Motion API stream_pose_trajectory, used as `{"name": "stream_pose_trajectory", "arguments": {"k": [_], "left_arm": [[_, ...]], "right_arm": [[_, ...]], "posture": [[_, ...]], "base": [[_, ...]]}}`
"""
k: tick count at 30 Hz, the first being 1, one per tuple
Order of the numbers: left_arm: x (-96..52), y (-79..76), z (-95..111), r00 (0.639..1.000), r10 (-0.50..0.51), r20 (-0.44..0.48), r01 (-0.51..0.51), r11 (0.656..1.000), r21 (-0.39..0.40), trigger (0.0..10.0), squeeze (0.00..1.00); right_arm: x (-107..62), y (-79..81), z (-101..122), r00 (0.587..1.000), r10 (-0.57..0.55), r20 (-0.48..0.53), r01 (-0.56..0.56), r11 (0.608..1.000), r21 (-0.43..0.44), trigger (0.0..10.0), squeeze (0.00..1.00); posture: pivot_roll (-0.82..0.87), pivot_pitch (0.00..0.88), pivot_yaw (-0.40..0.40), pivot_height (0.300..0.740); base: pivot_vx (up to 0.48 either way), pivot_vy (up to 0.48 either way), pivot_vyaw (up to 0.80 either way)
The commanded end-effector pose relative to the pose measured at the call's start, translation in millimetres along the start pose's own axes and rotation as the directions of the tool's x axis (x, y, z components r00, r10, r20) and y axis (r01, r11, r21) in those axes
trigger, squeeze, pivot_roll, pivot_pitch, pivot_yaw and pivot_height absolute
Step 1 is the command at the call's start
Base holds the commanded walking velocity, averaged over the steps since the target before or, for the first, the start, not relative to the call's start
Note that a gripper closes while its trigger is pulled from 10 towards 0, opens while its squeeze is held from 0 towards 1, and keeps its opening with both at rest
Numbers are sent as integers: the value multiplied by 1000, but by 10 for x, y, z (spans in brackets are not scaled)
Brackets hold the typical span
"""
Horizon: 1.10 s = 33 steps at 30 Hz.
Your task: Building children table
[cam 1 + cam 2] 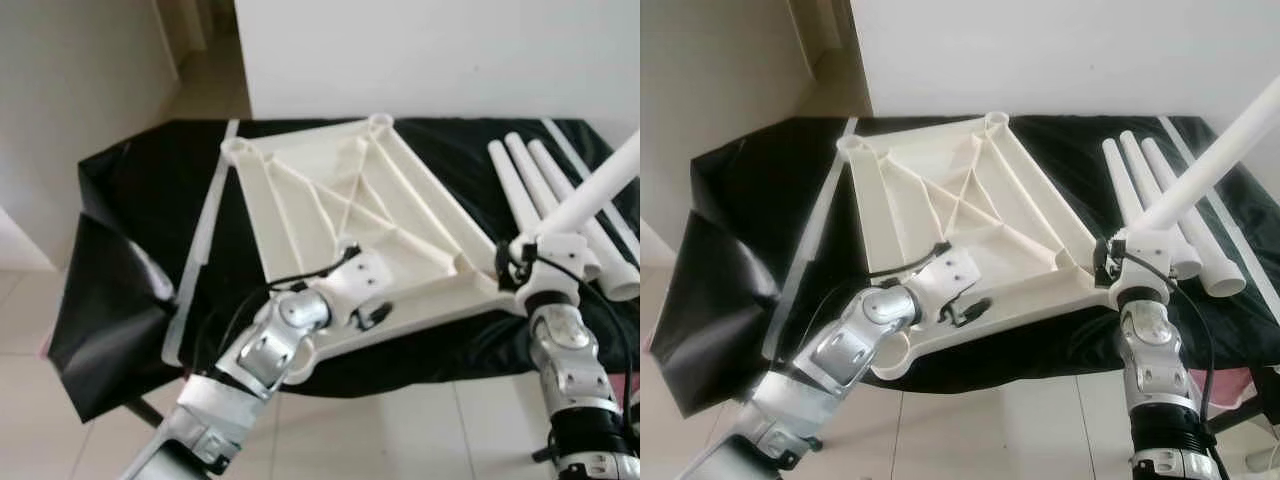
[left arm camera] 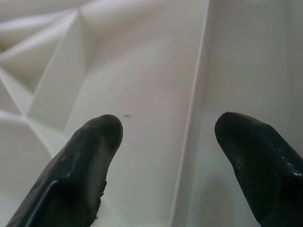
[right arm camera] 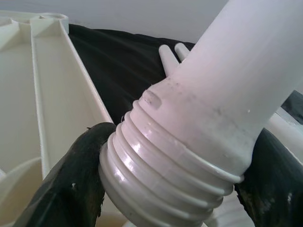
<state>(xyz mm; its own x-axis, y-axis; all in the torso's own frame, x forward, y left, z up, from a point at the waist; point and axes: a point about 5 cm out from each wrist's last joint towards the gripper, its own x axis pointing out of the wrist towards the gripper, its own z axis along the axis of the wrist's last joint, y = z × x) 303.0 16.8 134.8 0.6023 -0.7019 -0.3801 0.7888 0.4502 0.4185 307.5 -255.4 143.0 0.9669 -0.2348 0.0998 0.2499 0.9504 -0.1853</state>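
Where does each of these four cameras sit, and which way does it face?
Left eye view: on the head, looking down at the upturned tabletop; both silver arms show.
Right eye view: beside it, same scene.
Left wrist view: along the open left gripper over the tabletop's ribs.
Right wrist view: along the right gripper, clamped on a table leg.
Shared: tabletop and leg.

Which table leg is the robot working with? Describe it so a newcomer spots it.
On the black-draped table, right of the upturned white tabletop, lie three white legs. The held leg slants up off them, its threaded end clamped in the right gripper.
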Motion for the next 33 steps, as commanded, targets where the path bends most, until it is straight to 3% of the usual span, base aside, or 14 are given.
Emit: {"name": "stream_pose_trajectory", "arguments": {"k": [1, 9, 12, 14, 20, 23, 25, 29, 31, 33], "left_arm": [[20, 76, -71, 992, 109, -65, -107, 994, 31, 10000, 0], [-32, 157, -274, 974, 147, -174, -128, 985, 113, 10000, 0], [-85, 211, -347, 971, 122, -206, -85, 980, 180, 10000, 0], [-149, 245, -445, 964, 59, -260, 14, 962, 271, 10000, 0], [-215, 273, -554, 946, 7, -324, 102, 942, 318, 10000, 0], [-300, 356, -682, 918, 12, -396, 139, 926, 351, 10000, 0], [-300, 356, -682, 918, 12, -396, 139, 926, 351, 10000, 0], [-468, 559, -864, 866, 85, -492, 147, 899, 413, 10000, 0], [-564, 652, -940, 833, 130, -538, 128, 901, 415, 10000, 0], [-590, 666, -960, 824, 140, -549, 121, 904, 411, 10000, 0]], "right_arm": [[19, 29, 77, 1000, 15, 17, -16, 1000, 14, 10000, 0], [38, -3, 138, 1000, 2, 27, -3, 999, 34, 10000, 0], [43, -8, 146, 1000, -1, 27, 0, 999, 38, 10000, 0], [46, -10, 143, 1000, -3, 24, 2, 999, 41, 10000, 0], [39, -7, 135, 1000, -3, 14, 2, 999, 39, 10000, 0], [20, 12, 114, 1000, 5, 1, -5, 999, 42, 10000, 0], [20, 12, 114, 1000, 5, 1, -5, 999, 42, 10000, 0], [-10, 49, 64, 999, 34, -36, -33, 998, 47, 10000, 0], [-26, 70, 23, 997, 56, -62, -53, 998, 45, 10000, 0], [-35, 79, 11, 995, 66, -69, -63, 997, 42, 10000, 0]], "posture": [[-71, 33, 4, 740], [-73, 41, 9, 740], [-66, 44, 7, 740], [-65, 47, 9, 740], [-66, 50, 11, 740], [-72, 53, 14, 740], [-72, 53, 14, 740], [-75, 57, 13, 740], [-75, 58, 14, 740], [-75, 59, 14, 740]], "base": [[0, 0, 0], [0, 0, 0], [0, 0, 0], [0, 0, 0], [0, 0, 0], [0, 0, 0], [0, 0, 0], [0, 0, 0], [0, 0, 0], [0, 0, 0]]}}
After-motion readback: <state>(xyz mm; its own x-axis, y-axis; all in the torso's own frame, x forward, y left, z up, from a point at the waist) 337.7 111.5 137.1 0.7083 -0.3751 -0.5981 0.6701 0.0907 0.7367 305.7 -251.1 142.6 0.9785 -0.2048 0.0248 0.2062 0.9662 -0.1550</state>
